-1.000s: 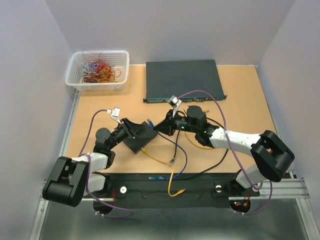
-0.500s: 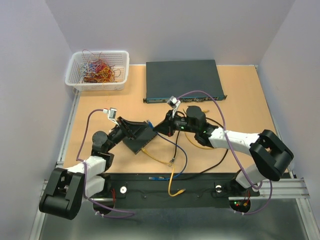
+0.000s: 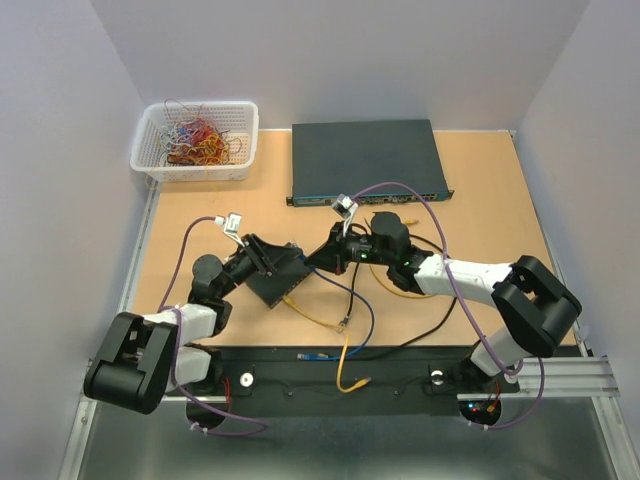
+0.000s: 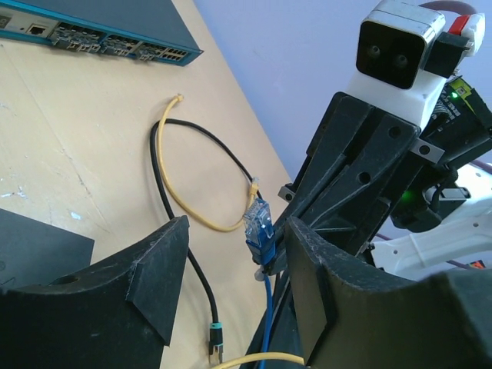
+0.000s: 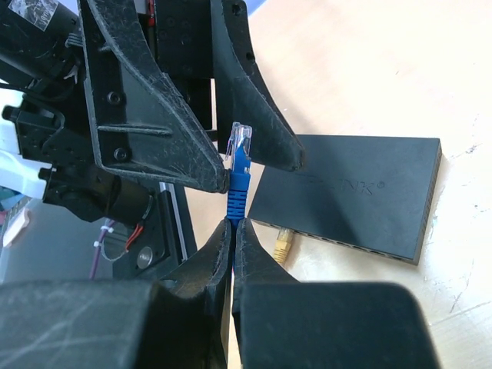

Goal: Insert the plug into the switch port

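Tan tabletop (image 5: pixel 369 69), blue plug (image 5: pixel 239 165), black switch box (image 5: pixel 361 207), embossed logo (image 5: pixel 346 187) illegible

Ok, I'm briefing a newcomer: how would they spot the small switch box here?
Find the big grey-blue rack switch at the table's far edge. In front of it, left of centre, lies the small black box: flat, dark, far smaller than the rack switch.

You have: right gripper (image 5: pixel 233 224), pinched on the blue plug (image 5: pixel 238 163), clear tip up; left gripper (image 5: pixel 261 173), fingers spread either side of it; black switch box (image 5: pixel 354 196) on tan table (image 5: pixel 369 61), yellow connector (image 5: pixel 284 244) at its edge.
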`<state>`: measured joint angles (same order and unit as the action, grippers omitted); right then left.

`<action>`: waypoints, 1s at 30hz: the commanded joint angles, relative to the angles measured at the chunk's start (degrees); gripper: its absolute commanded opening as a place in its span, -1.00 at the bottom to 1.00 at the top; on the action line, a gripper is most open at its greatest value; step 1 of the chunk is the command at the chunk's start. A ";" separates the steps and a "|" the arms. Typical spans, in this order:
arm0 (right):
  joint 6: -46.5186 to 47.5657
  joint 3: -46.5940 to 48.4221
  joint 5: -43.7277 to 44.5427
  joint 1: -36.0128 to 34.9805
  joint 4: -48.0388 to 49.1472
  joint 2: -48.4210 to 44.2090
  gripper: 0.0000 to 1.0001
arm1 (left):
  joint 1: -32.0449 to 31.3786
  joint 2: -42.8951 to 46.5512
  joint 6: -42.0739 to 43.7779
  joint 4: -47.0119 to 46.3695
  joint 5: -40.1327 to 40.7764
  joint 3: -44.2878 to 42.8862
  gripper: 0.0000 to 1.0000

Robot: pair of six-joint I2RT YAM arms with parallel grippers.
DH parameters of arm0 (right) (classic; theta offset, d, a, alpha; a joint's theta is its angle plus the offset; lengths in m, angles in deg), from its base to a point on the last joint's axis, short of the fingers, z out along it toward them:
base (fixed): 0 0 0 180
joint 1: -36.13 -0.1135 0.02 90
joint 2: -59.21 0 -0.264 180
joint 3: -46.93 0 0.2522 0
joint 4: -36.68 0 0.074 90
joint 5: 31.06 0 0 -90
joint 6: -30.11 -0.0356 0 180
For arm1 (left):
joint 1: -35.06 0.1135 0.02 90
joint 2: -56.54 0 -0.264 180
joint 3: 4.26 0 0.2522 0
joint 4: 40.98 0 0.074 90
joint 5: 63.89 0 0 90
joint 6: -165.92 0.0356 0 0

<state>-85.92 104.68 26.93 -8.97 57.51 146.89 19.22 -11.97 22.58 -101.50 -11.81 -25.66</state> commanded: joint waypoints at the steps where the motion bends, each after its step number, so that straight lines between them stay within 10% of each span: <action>1: -0.96 1.45 -1.74 -0.25 4.35 -0.14 -0.99 | -0.51 1.09 -1.15 -24.77 -0.94 -2.03 0.25; 20: -1.75 1.80 -4.20 -0.25 4.96 1.97 -0.99 | -0.51 0.66 -3.08 -26.97 -1.82 -2.64 -0.09; 30: -1.49 1.98 -1.39 -0.16 4.70 1.09 -0.99 | -0.51 1.10 -1.33 -23.63 -3.49 -1.68 -0.65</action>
<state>-87.16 104.68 24.28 -8.95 58.51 148.88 19.00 -11.73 19.58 -101.54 -12.72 -26.43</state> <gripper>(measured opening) 0.028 0.255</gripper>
